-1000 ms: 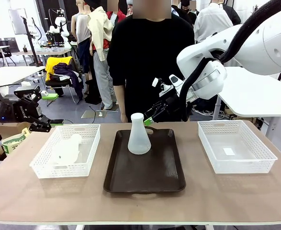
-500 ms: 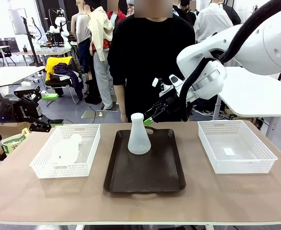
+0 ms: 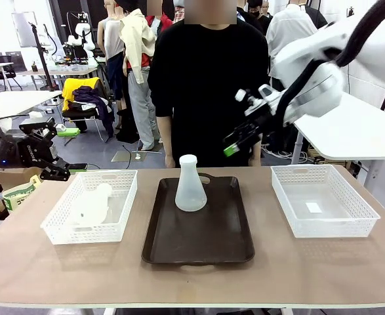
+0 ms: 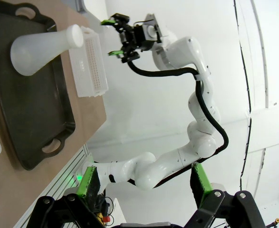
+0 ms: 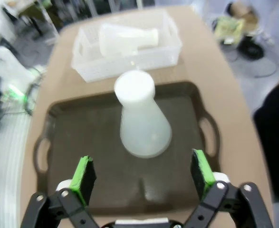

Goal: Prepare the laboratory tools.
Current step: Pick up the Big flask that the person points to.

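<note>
Your right gripper is hanging in the air above the far side of the dark tray. Its fingers are spread wide and are holding nothing. Your left gripper is waiting off to the left side, also wide open and empty.

One flask is standing up straight on the tray, near its far end. The other flask is lying on its side in the left basket.

I think you are working on getting both flasks onto the tray, and the lying one is next. You are going to need to reach down over the basket wall, grab the thin neck and stand it up beside the first one.

The right basket is sitting well apart. A person is standing close behind the tray, so keep clear, and try not to bump the standing flask.
</note>
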Tool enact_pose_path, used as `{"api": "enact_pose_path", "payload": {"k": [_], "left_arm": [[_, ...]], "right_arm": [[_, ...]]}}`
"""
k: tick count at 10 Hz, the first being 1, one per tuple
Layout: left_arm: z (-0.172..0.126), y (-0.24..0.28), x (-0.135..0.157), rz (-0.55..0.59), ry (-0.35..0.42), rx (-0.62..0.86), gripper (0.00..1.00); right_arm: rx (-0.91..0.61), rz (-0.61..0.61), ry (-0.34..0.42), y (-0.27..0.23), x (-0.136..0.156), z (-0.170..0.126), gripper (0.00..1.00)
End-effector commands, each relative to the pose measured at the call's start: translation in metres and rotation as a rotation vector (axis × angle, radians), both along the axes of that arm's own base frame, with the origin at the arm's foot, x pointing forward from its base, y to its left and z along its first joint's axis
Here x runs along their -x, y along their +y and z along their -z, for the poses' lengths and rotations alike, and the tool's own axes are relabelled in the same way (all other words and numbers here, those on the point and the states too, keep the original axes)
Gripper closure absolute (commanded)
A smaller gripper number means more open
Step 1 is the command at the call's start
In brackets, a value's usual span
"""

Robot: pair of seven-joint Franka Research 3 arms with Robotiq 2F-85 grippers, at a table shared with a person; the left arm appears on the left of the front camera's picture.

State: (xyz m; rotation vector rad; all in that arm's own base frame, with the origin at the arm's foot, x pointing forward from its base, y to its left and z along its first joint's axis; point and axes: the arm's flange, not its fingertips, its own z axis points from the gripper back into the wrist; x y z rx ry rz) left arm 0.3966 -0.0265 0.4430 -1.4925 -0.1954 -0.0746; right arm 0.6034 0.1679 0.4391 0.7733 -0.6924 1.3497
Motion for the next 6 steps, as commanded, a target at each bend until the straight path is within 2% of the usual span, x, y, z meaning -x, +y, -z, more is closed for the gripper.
{"api": "enact_pose_path", "payload": {"k": [1, 3, 6], "left_arm": [[0.0, 0.001, 0.001, -0.003, -0.013, 0.002, 0.0], [0.0, 0.001, 0.001, -0.003, -0.013, 0.002, 0.0], [0.0, 0.001, 0.001, -0.003, -0.013, 0.002, 0.0]], "right_arm": [[0.067, 0.054, -0.032, -0.033, 0.013, -0.017, 0.0], [0.059, 0.17, -0.047, -0.072, 0.023, -0.03, 0.0], [0.035, 0.36, -0.071, -0.137, 0.055, -0.052, 0.0]]}}
